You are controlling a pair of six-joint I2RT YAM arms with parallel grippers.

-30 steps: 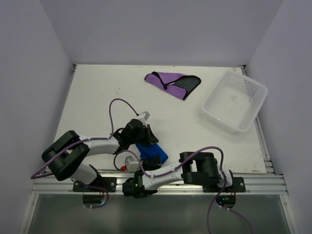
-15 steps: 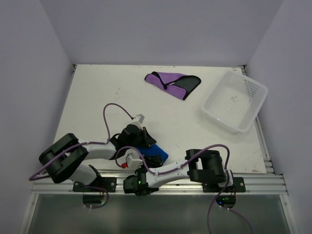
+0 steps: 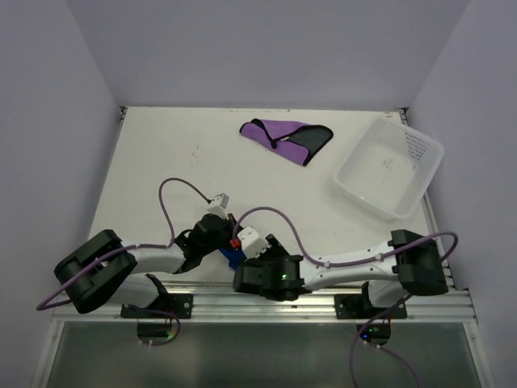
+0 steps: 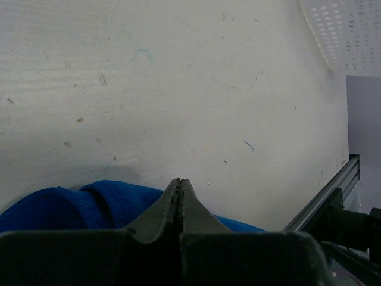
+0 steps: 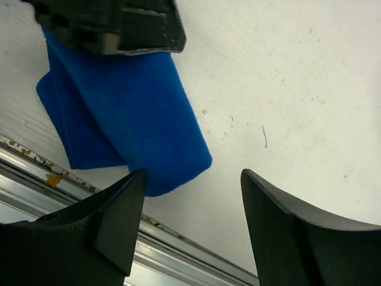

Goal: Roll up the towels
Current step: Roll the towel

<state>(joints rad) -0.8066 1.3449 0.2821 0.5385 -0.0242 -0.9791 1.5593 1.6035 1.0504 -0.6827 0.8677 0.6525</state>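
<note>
Over blue towel [image 5: 131, 101], right hand [image 5: 191, 174] wide open

The white table [image 3: 161, 153] carries a blue towel [image 5: 125, 107] at its near edge, a purple towel [image 3: 279, 136] and a basket [image 3: 380, 174].

From above, most of the blue towel [image 3: 233, 257] is hidden.

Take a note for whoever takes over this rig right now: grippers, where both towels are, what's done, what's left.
Left gripper: shut, tip over the blue towel; unclear whether it pinches cloth.
Right gripper: open, empty, above that towel's corner by the near rail.
Blue towel: folded at the table's near edge, no finished roll visible.
Purple towel: lying flat at the far side, left of the white basket.
Left to do: roll both.
</note>
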